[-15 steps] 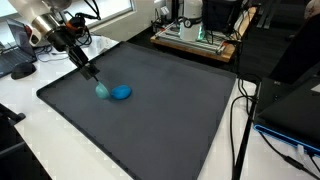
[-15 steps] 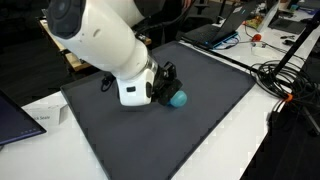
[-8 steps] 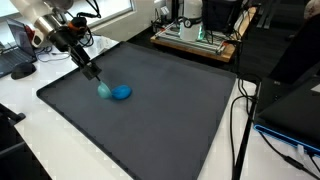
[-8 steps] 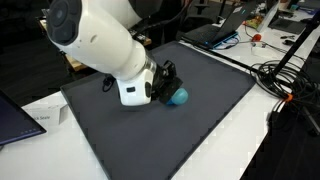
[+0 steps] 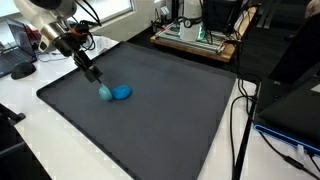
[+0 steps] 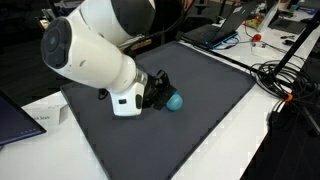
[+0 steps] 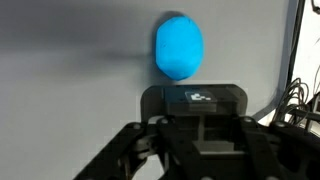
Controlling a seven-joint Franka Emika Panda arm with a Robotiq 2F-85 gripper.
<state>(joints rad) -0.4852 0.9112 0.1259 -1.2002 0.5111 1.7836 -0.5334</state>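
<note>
A bright blue egg-shaped object [image 7: 180, 47] lies on the dark grey mat [image 7: 70, 50]. It shows in one exterior view [image 5: 121, 93] [image 6: 175, 101]. My gripper [image 7: 195, 118] sits just short of it, tilted down toward the mat [image 5: 170, 125]. The jaws are shut on a pale teal ball that nearly reaches the blue object. In an exterior view the teal ball [image 5: 104, 92] shows under the gripper [image 5: 90, 70], right beside the blue object. In an exterior view the white arm hides much of the gripper [image 6: 157, 89].
The mat [image 6: 205, 75] covers most of the white table. Black cables [image 5: 240, 115] run along one side and also pile up [image 6: 285, 75]. A rack with equipment [image 5: 195, 35] stands behind the mat. A dark laptop [image 6: 12, 115] and paper [image 6: 45, 115] lie off one corner.
The arm's upper links have swung and leaned over a little. The gripper tip stays beside the blue object, still shut on the teal ball. The blue object has not moved.
</note>
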